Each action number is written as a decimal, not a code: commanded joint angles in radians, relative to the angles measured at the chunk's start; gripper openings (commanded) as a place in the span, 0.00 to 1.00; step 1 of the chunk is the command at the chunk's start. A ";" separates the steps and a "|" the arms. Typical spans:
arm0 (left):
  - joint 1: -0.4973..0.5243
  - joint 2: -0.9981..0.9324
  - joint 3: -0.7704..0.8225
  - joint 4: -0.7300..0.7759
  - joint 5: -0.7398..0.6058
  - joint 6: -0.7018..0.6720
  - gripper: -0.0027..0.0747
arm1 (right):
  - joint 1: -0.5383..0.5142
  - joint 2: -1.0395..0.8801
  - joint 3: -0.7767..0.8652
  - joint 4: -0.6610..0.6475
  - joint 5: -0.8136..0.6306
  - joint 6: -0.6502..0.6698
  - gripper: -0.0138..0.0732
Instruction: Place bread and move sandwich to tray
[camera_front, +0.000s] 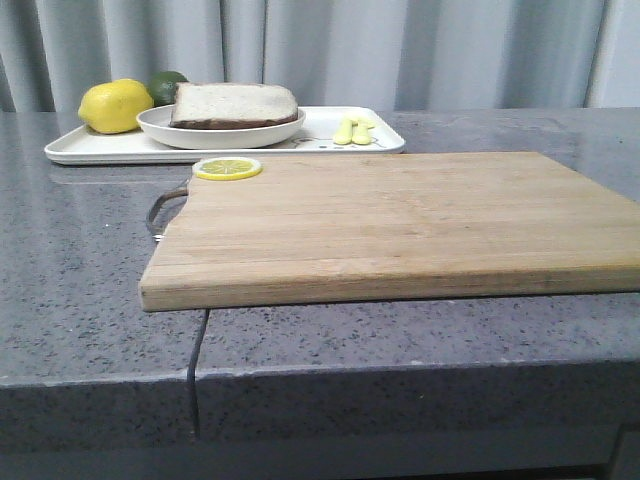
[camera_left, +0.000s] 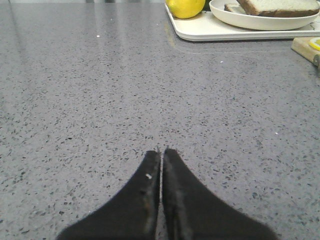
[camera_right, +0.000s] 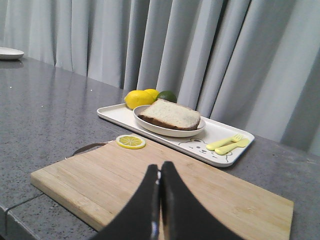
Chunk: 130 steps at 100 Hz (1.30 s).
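Observation:
A thick slice of white bread (camera_front: 235, 103) with a brown crust lies on top in a shallow round white dish (camera_front: 220, 132). The dish stands on the white rectangular tray (camera_front: 100, 148) at the back left. The left wrist view shows a thinner slice (camera_left: 231, 7) under the bread (camera_left: 277, 6); no egg shows. My left gripper (camera_left: 161, 150) is shut and empty, low over bare counter, well short of the tray (camera_left: 210, 32). My right gripper (camera_right: 160, 165) is shut and empty over the cutting board, short of the bread (camera_right: 170, 114) and tray (camera_right: 116, 115). Neither gripper shows in the front view.
A wooden cutting board (camera_front: 400, 220) with a metal handle lies in front of the tray, a lemon slice (camera_front: 227, 168) on its far left corner. Two lemons (camera_front: 115, 106), a lime (camera_front: 165, 85) and a yellow fork and spoon (camera_front: 354, 131) sit on the tray. Another white dish (camera_right: 9, 53) stands far off.

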 joint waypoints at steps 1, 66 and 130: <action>-0.007 -0.032 0.015 -0.008 -0.065 -0.009 0.01 | 0.004 0.005 -0.027 -0.002 -0.052 -0.008 0.09; -0.007 -0.032 0.015 -0.008 -0.068 -0.009 0.01 | 0.004 0.005 -0.027 -0.002 -0.052 -0.008 0.09; -0.007 -0.032 0.015 -0.008 -0.068 -0.009 0.01 | -0.383 0.006 0.004 -0.833 -0.152 0.890 0.09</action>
